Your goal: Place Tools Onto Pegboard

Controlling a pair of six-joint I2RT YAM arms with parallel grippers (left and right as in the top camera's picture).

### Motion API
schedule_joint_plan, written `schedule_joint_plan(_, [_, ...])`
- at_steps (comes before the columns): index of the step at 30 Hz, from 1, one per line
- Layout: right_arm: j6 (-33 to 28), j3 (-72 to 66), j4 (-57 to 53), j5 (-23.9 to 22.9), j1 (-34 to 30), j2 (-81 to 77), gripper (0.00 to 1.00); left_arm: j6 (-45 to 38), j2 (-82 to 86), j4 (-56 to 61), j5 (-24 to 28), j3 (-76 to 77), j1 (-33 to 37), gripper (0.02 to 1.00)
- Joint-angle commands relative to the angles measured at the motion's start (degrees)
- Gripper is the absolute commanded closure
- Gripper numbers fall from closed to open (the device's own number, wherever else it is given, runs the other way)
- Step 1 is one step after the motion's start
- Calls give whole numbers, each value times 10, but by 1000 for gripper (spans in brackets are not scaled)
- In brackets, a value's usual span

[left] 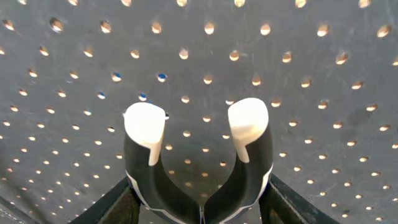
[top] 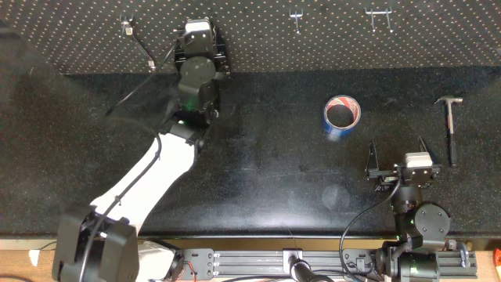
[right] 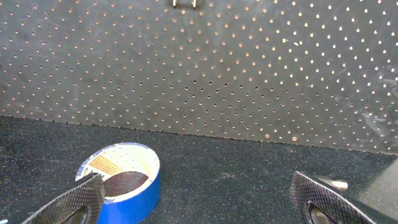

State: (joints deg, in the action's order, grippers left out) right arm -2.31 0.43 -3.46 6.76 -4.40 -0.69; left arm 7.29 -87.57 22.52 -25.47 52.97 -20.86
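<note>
My left gripper (top: 200, 48) is up against the black pegboard (top: 329, 35) at the back left, shut on a pair of pliers (left: 198, 155). The pliers' black handles with white tips splay out toward the board's holes in the left wrist view, very close to it. A blue tape roll (top: 342, 116) lies on the table right of centre, also seen as the tape roll (right: 119, 180). A hammer (top: 450, 125) lies at the far right. My right gripper (top: 399, 166) rests low near its base, open and empty, a little in front of the tape.
Metal hooks hang on the pegboard: one at the left (top: 129, 30), one in the middle (top: 296, 17), a double one at the right (top: 380, 16). A hook (right: 186, 4) shows above the tape. The black tabletop (top: 266, 157) has free room in the middle.
</note>
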Motion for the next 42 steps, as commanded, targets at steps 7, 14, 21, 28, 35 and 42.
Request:
schedule_joint_plan(7, [-6, -2, -2, -1, -3, 5, 25, -7, -28, 35, -9, 12, 3, 991])
schedule_joint_plan(14, [-6, -2, -2, -1, -3, 5, 25, -7, -41, 34, -9, 12, 3, 801])
schedule_joint_plan(21, [-6, -2, -2, -1, -3, 5, 25, -7, -45, -7, -9, 12, 3, 371])
schedule_joint_plan(28, [-6, -2, -2, -1, -3, 5, 25, -7, -7, -108, 0, 12, 3, 23])
schedule_joint_plan(35, [-6, -2, -2, -1, -3, 5, 25, -1, 254, -13, 156, -295, 123, 23])
schedule_joint_plan(42, [-6, -2, -2, -1, -3, 5, 25, -1, 605, -22, 169, -527, 187, 23])
